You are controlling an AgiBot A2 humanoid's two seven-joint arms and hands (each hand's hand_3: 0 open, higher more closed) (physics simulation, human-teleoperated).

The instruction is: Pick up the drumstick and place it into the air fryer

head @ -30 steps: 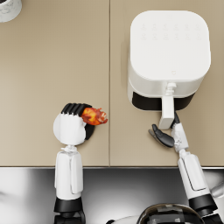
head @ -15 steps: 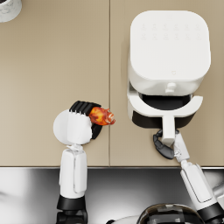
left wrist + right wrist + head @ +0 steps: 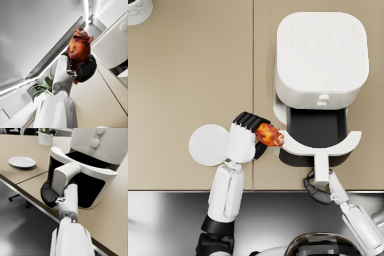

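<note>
Bench (image 3: 188, 75): tan surface with a seam running near to far down the middle; a steel-grey strip runs along its near edge.
Air fryer (image 3: 322, 52): white body, standing on the right half of the bench, far of the right hand.
Drawer (image 3: 318, 142): pulled out toward the near edge, dark basket interior exposed from above, white curved front panel at the near end.
Drawer handle (image 3: 321, 170): white bar projecting from the front panel toward the bench edge.
Left arm (image 3: 225, 192): white forearm rising from the near edge, left of the seam.
Right arm (image 3: 360, 227): white forearm entering from the near right corner.
Plate (image 3: 208, 145): white, round, on the bench left of the seam, partly covered by the left hand.
Left hand (image 3: 247, 137): raised over the bench by the plate's right edge, fingers closed round the drumstick.
Right hand (image 3: 319, 187): dark fingers wrapped round the near end of the drawer handle; the right wrist view confirms the grip.
Drumstick (image 3: 269, 135): reddish-brown, held in the left hand, just left of the drawer's front rim, not inside the basket.
Plant pot (image 3: 139, 10): pale, at the far left corner of the bench.
</note>
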